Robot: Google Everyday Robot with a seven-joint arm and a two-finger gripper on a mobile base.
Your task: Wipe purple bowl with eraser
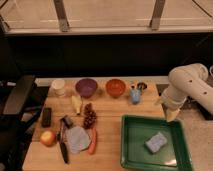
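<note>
Green tray (124, 146) holding sponge (156, 142), gripper (172, 116) above far rim, grip unclear, eraser (46, 116) well apart

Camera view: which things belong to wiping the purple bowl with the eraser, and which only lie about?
For the job: purple bowl, eraser, gripper (over the far right edge of the green tray, away from both).
Lying about: orange bowl, white cup, grapes, apple, knife, carrot, sponge in the tray.

A fat, round, creamy-white arm (189, 82) with small dark dots, its pale gripper (171, 115) at the tip, above the green tray (136, 146).
</note>
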